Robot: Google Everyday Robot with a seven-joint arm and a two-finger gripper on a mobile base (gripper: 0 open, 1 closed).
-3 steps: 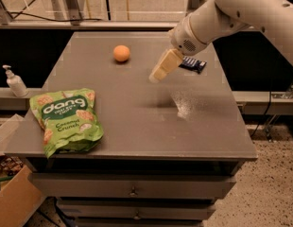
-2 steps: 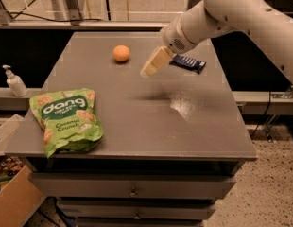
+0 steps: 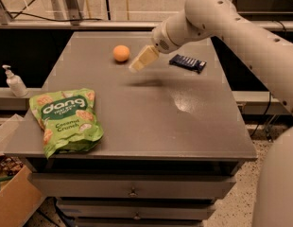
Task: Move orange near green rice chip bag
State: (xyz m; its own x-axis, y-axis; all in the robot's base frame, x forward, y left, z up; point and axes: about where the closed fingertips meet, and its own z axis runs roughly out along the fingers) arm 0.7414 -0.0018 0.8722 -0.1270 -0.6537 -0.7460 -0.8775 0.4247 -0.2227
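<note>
Three things are lying on the grey table (image 3: 193, 131) we are working at. Our gripper (image 3: 135, 66) is hovering just right of the orange (image 3: 121, 53) as we see it, slightly nearer the front edge and not touching it. Its cream fingers (image 3: 145, 57) are wide open, gripping nothing. The green rice chip bag (image 3: 66, 119) is lying flat well in front and left of the orange. A dark blue wrapped bar (image 3: 187, 63) is resting farther right of the orange, past the gripper.
</note>
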